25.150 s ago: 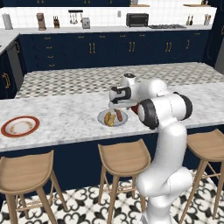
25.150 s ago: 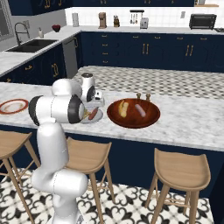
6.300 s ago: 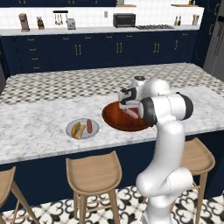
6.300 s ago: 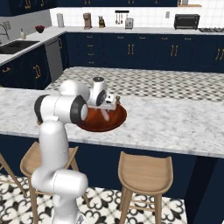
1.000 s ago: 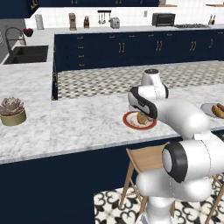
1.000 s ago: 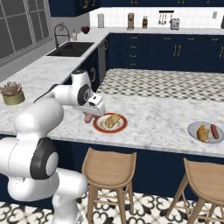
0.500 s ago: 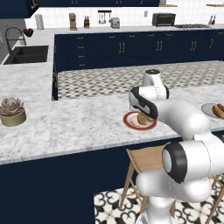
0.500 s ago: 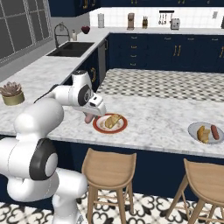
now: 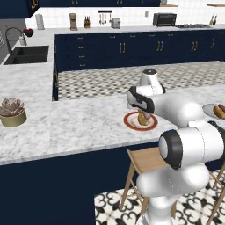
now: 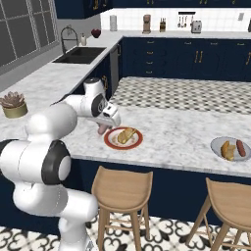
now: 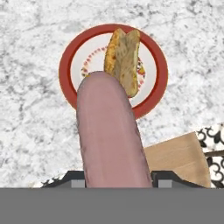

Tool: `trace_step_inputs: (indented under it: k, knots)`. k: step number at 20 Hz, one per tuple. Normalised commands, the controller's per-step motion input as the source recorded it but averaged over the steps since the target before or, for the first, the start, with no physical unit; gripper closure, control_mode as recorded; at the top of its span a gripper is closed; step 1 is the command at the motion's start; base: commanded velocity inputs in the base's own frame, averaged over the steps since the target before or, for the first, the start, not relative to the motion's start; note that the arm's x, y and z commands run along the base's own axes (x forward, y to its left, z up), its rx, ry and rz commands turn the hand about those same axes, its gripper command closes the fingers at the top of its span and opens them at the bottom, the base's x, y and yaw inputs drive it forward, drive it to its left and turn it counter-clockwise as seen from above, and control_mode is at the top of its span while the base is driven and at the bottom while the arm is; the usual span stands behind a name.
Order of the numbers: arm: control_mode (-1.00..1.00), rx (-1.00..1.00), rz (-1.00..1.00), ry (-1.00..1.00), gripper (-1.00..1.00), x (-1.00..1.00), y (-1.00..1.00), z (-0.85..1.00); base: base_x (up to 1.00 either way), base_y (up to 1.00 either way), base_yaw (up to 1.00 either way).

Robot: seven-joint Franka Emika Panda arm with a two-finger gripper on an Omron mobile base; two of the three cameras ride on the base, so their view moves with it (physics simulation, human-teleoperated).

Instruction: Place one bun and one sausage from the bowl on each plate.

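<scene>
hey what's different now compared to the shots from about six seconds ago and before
The robot drove from the bowl to the red-rimmed plate. The pincer now holds a sausage just above that plate, beside its bun. The grey plate keeps its bun and sausage.

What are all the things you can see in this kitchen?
Red-rimmed plate: one, cream centre, on the marble counter near its front edge.
Bun: one, golden brown, on the red-rimmed plate.
Grey plate: one, further right on the counter, carrying another bun and sausage.
Sausage: one, pink, held over the red-rimmed plate.
Potted succulent: one, on the counter's left end.
Stools: wooden, under the counter.
Sink: one, dark, with a tap.
Toaster oven: one, back counter.
Gripper: one, closed on the sausage.
</scene>
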Motion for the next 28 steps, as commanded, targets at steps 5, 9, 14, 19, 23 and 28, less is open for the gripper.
trace_step_inputs:
  k: [5,9,14,19,23,28]
  knots:
    - [-1.00,0.00,0.00,0.00,1.00,0.98,0.02,-0.18,0.00,0.00,0.00]
    - [-1.00,0.00,0.00,0.04,1.00,0.65,0.00,-0.54,0.00,0.00,0.00]
    - [-1.00,0.00,0.00,0.08,1.00,0.37,0.00,-0.79,0.00,0.00,0.00]
    - [-1.00,0.00,0.00,0.03,1.00,0.45,0.06,-0.43,0.00,0.00,0.00]
    - [-1.00,0.00,0.00,0.00,1.00,0.51,0.00,-0.30,0.00,0.00,0.00]
    - [-1.00,0.00,0.00,0.00,1.00,0.48,0.00,-0.39,0.00,0.00,0.00]
